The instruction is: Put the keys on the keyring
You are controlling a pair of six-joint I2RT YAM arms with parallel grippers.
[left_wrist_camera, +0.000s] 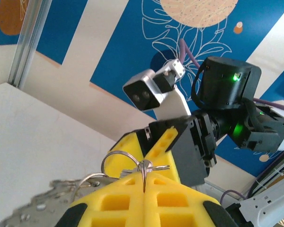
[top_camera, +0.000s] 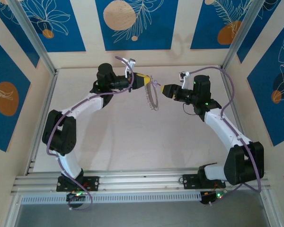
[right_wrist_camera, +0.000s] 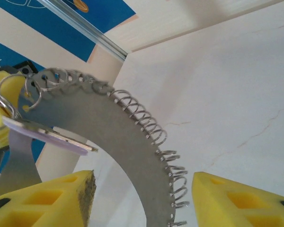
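Looks not yet finished, going by the lie of things. Hangs the keyring (top_camera: 154,98) in mid-air above the table (top_camera: 123,142), between the two arms, top end pinched in the left gripper (top_camera: 146,81). From the left wrist: yellow fingers (left_wrist_camera: 109,201) pressed flat together, a thin wire loop of the keyring nipped in the seam, so clenched on it. Finds the right gripper (top_camera: 164,90) just beside the keyring on the other side, with fingers (right_wrist_camera: 47,198) released and spread wide, one on each side of the grey band, touching neither face of it as far as can be told. Places the key (right_wrist_camera: 47,136) at the upper end of the keyring, close to the left gripper, lilac head edge-on, sticking out from the grey band towards the right gripper and gripped by nothing. Suggests, with the right fingers let go and the key not fallen, a key already hooked on; cannot confirm the actual threading, hidden behind the lilac head and a tangle of loops. Leaves more work on the key with the right gripper, then drawing the right arm clear and setting the keyring down. As for holders: counts only the keyring itself, carrying a row of small wire loops (right_wrist_camera: 146,125) along the outer edge, on down into the lower stretch, with the key up among those at the top end.
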